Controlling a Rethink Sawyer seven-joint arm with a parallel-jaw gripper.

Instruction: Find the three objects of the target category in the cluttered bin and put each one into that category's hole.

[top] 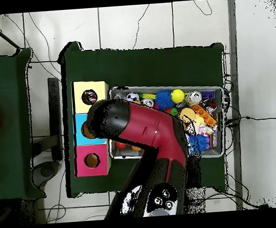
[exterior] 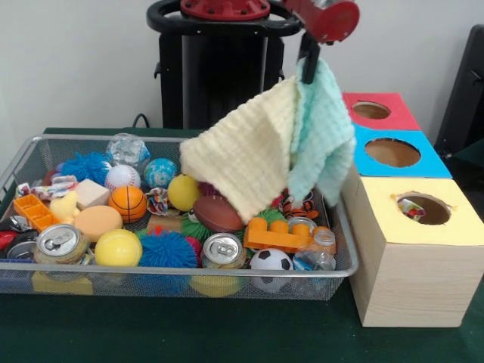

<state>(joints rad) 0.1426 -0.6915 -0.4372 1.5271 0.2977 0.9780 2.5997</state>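
Gripper (exterior: 308, 69) top centre of the front view, pinched on the top of a yellow cloth (exterior: 246, 151) and a mint cloth (exterior: 325, 140); both dangle over the right end of the wire bin (exterior: 174, 278); yellow box (exterior: 412, 249), blue box (exterior: 393, 151), red box (exterior: 376, 110) stand at right, each with a round hole; overhead, red arm (top: 150, 132) covers the cloths.

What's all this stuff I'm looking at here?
Wire bin: one, silver mesh, on the green table.
Cloths: two, pale yellow and mint, hanging from the tool above the bin.
Drink cans: two, silver tops, bin front.
Orange bricks: two, bin right and bin left.
Balls: many, mixed colours, throughout bin.
Boxes with holes: three; red, blue, yellow tops; beside bin.
Tool: one, black, shut on the cloths.
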